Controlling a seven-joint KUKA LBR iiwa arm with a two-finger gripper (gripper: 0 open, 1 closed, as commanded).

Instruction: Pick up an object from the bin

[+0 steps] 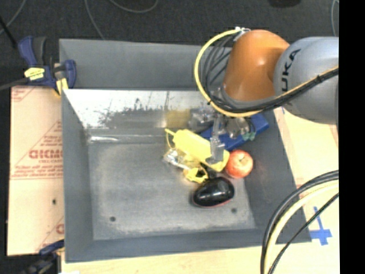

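My gripper (217,152) hangs under the arm's orange cover at the bin's right middle, reaching down onto the right end of a crumpled yellow thing (190,144). A small red apple (240,164) lies just to the right of the gripper, close beside it. A glossy black oval thing (213,193) rests just below, toward the front. A blue boxy thing (254,126) lies behind the gripper against the right wall, partly hidden by the arm.
A crinkled clear wrapper (173,159) pokes out at the yellow thing's left. The things cluster at the bin's right middle. The arm and its cables cover the back right corner.
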